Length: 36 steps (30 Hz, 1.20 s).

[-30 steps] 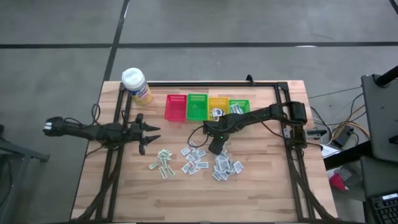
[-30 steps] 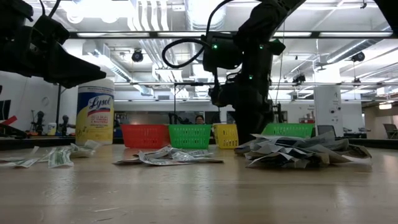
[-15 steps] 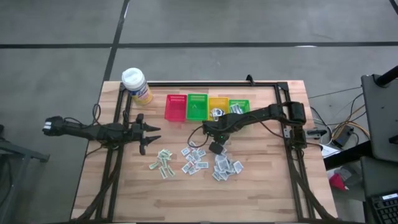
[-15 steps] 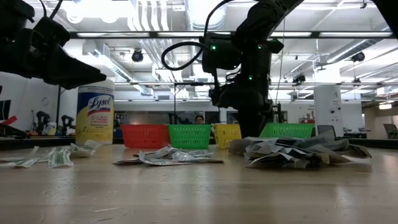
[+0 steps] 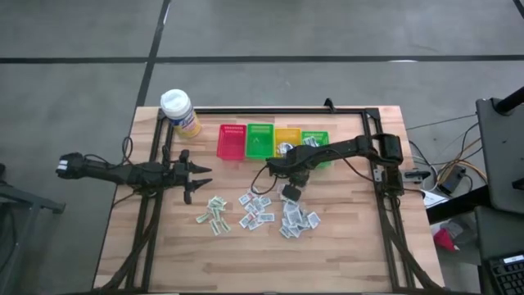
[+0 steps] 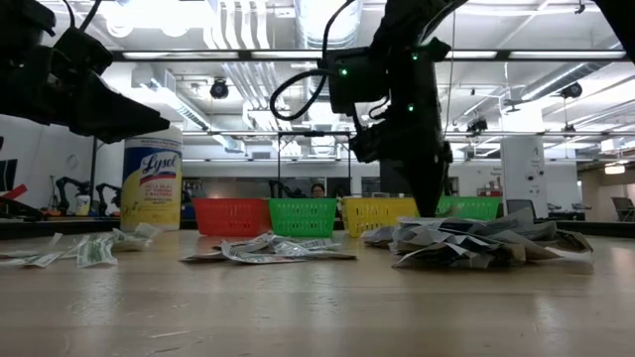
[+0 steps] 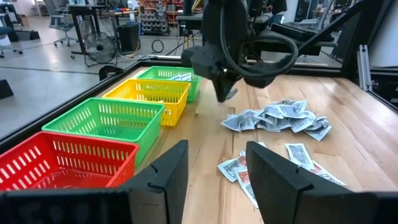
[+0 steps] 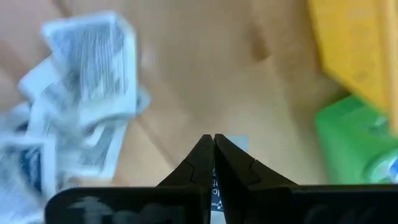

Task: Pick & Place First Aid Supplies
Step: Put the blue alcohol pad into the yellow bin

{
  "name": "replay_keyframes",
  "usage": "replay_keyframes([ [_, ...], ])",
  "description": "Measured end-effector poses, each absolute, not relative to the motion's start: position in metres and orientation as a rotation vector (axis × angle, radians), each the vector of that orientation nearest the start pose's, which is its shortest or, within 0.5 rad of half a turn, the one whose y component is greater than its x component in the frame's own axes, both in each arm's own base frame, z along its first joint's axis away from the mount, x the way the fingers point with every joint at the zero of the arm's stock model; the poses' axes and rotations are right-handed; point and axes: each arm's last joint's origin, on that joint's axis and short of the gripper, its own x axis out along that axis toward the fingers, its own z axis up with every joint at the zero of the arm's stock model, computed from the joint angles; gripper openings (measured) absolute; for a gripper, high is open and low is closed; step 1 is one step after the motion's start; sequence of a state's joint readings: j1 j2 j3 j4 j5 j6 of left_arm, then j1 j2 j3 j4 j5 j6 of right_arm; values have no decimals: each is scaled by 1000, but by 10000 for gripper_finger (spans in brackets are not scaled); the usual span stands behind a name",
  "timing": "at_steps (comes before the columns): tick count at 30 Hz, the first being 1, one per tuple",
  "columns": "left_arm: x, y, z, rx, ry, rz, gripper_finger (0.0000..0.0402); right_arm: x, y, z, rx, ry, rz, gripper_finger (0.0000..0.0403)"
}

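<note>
Above the packet pile (image 5: 296, 220), the right tool (image 8: 213, 144) pinches one packet (image 8: 225, 163), long axis vertical.

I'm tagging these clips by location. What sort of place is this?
Probably a robotics lab or workshop in a large open industrial room. The low view shows exposed ceiling ducts and strip lights; the left wrist view shows a floor fan and work benches beyond the wooden table.

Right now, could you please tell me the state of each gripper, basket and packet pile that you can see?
Right gripper: shut on a packet, above the table.
Left gripper: open, empty, waiting at the table's left.
Red basket: looks empty.
Right-hand green basket: holds packets.
Loose packets: in three groups on the table.
Yellow bottle: upright, capped.
</note>
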State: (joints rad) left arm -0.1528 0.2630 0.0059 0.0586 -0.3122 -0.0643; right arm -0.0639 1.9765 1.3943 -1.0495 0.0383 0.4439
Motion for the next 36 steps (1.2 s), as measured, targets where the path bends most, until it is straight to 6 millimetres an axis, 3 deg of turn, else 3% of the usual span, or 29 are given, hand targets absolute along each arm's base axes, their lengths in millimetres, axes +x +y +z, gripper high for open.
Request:
replay_keyframes([
  [9, 111, -8, 149, -18, 189, 165, 158, 360, -21, 174, 432, 1576, -300, 8],
  [17, 111, -8, 149, -38, 188, 167, 158, 384, -15, 193, 597, 1366, 252, 8],
  [26, 111, -8, 149, -41, 187, 167, 158, 403, -19, 215, 756, 970, 888, 8],
  [30, 111, -8, 149, -41, 187, 167, 158, 413, -26, 223, 730, 833, 976, 8],
  [36, 111, -8, 149, -40, 187, 167, 158, 428, -40, 238, 656, 669, 926, 8],
])
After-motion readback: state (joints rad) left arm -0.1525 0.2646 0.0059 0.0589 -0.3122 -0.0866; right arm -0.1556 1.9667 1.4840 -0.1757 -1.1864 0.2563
